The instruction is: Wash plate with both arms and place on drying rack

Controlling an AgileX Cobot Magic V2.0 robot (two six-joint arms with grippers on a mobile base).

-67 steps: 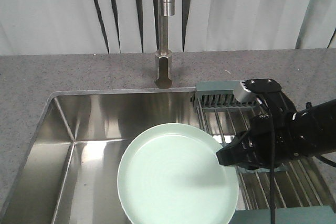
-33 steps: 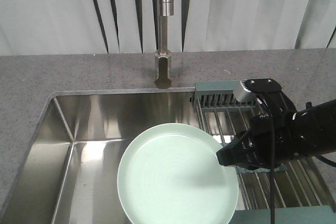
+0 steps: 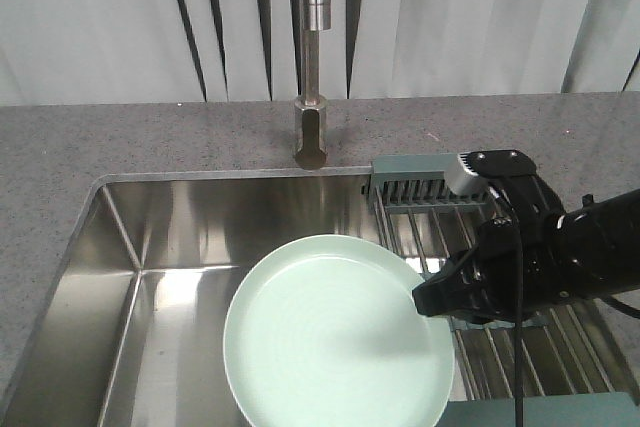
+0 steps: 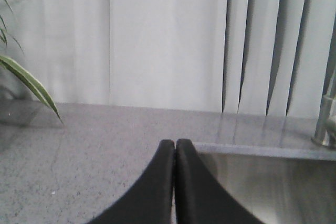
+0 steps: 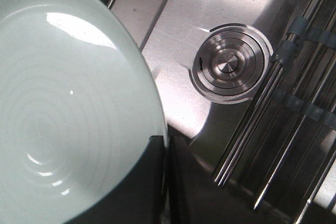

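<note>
**Right hand grips plate over the sink**

The plate (image 3: 335,339) is held over the sink (image 3: 170,247), its open face up and its right edge close to the rack (image 3: 415,185). The right hand (image 3: 424,299) is clamped on that edge. The wrist view shows the rim running between its dark fingers (image 5: 149,184), one lying on the plate's face and the other behind it. The rack spans the sink's right side, under the right arm (image 3: 580,247). The drain (image 5: 229,64) shows past the plate's rim, just beside the rack's rods. The left hand (image 4: 175,174) is closed with its fingertips pressed together and nothing between them. It sits above the worktop (image 4: 79,140) near the sink's corner, well apart from the plate.
</note>
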